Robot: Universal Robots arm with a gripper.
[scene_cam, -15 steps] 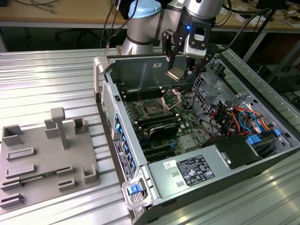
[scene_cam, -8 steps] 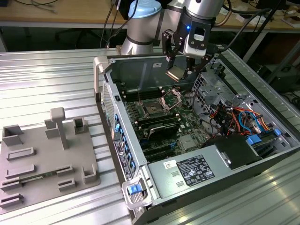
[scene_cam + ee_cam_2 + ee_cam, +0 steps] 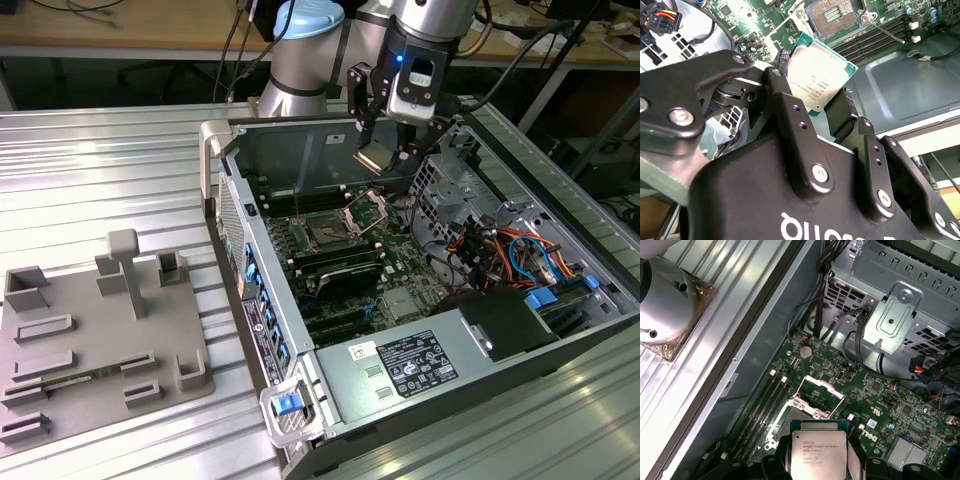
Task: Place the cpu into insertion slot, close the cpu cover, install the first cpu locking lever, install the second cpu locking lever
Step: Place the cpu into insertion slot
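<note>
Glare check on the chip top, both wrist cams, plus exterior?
Second wrist view: chip top washed pale by glare. First wrist view: chip evenly lit, no hot spot; a round silver part glares. Exterior view: chip shows a warm sheen, socket sits dim inside the case.

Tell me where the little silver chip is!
In the exterior view, the cpu is held in the gripper, up in the air inside the computer case, above the green board, near its insertion slot.

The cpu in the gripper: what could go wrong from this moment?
The gripper pinches the cpu only at its edges; a slip could drop it onto the insertion slot. The raised cpu cover stands beside that slot; a finger might strike it on the way down.
</note>
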